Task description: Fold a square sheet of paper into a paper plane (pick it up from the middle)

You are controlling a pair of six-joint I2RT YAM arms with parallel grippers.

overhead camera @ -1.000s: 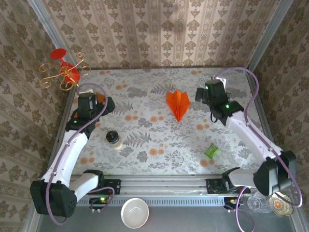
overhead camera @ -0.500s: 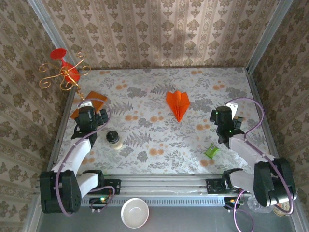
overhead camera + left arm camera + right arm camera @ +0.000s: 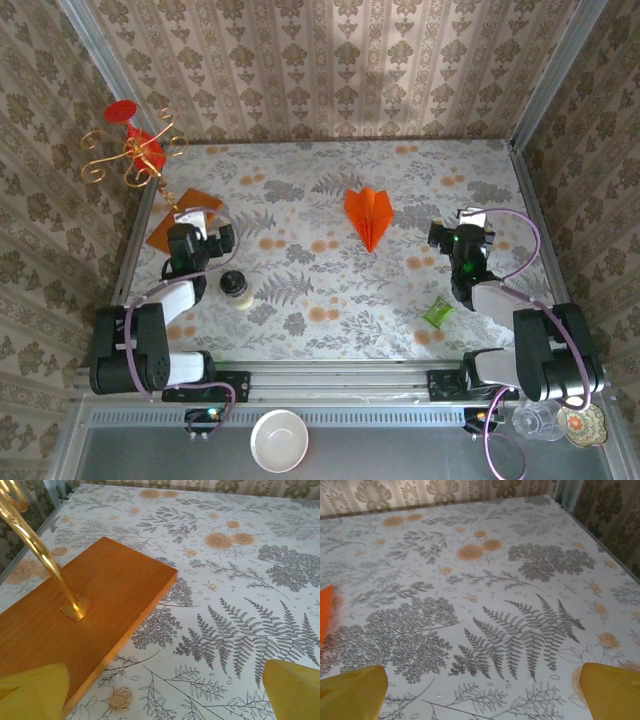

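A: Left fingers (image 3: 31, 689) spread wide, nothing held. Right fingers (image 3: 612, 687) released the same way.

B: Change since half a second ago?

A: The left gripper (image 3: 198, 238) and right gripper (image 3: 458, 238) have shifted only slightly. The paper plane (image 3: 368, 213) is unmoved. It lies flat, roughly in line with both and between them, with patterned table (image 3: 300, 300) in between.

B: Surroundings?

A: A wooden base (image 3: 85, 625) with a gold rod (image 3: 40, 555) sits just ahead of the left fingers. A dark-lidded jar (image 3: 234, 286) is behind them, to their right. A green packet (image 3: 438, 313) is behind the right fingers.
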